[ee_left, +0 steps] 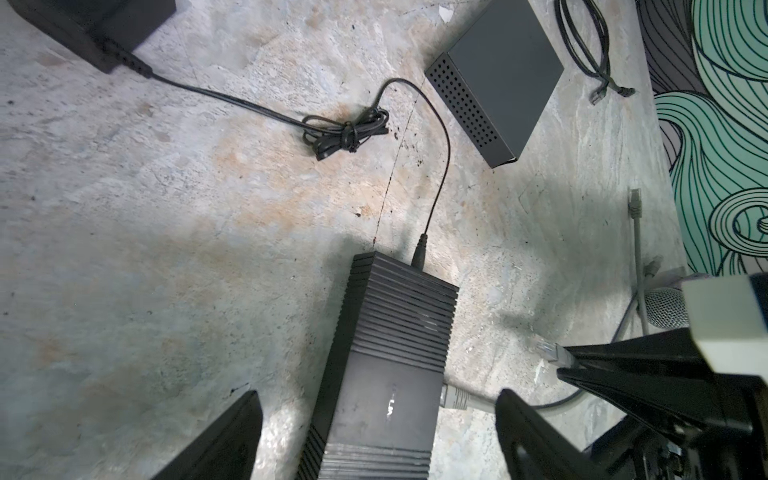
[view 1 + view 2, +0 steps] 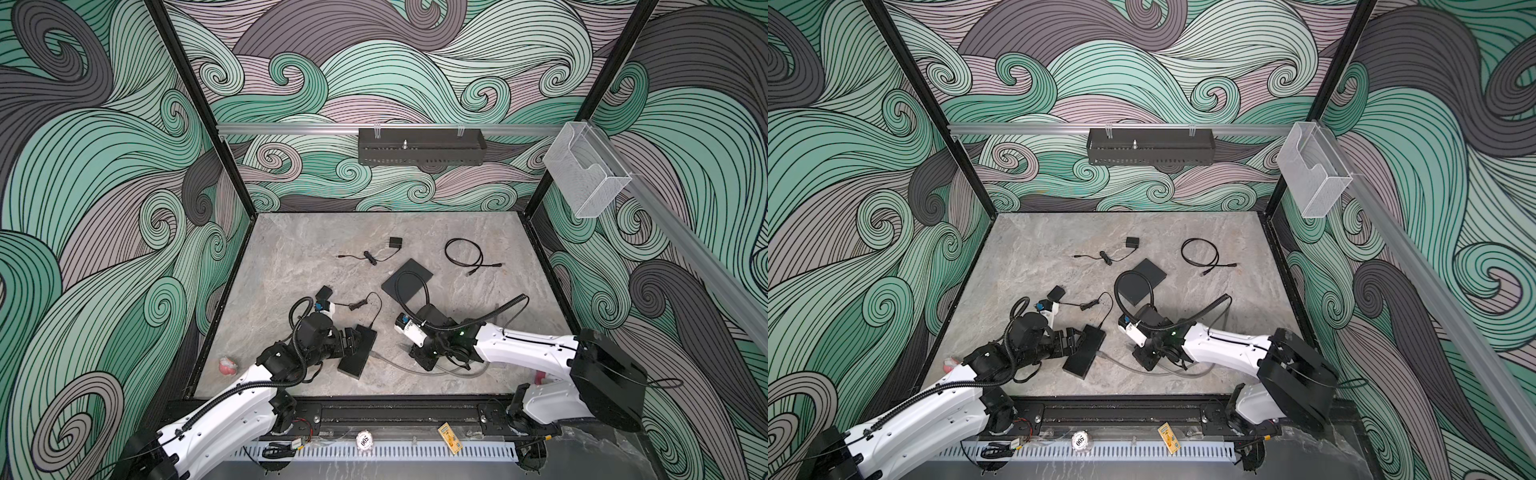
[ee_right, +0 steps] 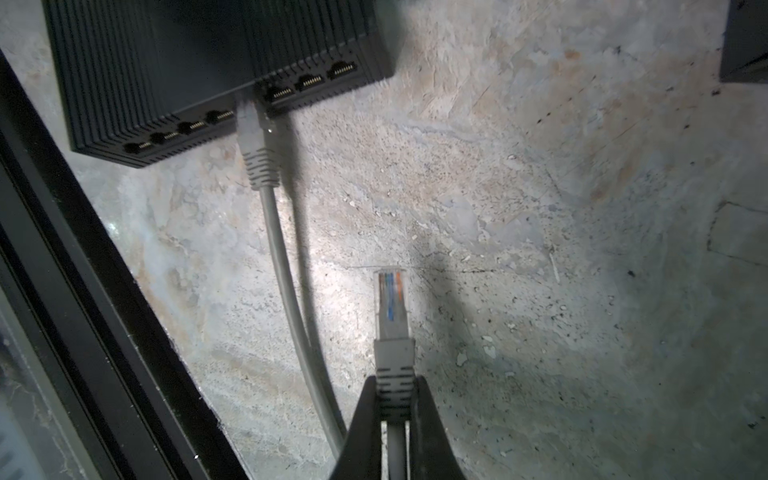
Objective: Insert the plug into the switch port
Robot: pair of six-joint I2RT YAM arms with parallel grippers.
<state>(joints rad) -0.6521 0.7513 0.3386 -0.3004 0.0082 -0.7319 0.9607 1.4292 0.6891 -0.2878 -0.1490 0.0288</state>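
Right pincer (image 3: 395, 384): jaws clamped on the grey boot of the plug (image 3: 390, 303). The clear connector sticks out ahead of the tips, over the counter (image 3: 540, 208), and touches nothing. Switch (image 3: 187, 50) lies ahead of this pincer and off to one side, its port row facing it, well apart from the plug. A second grey plug (image 3: 253, 137) sits in a middle port. Left pincer (image 1: 376, 399): jaws apart, one on either side of the switch, with gaps showing on both flanks.
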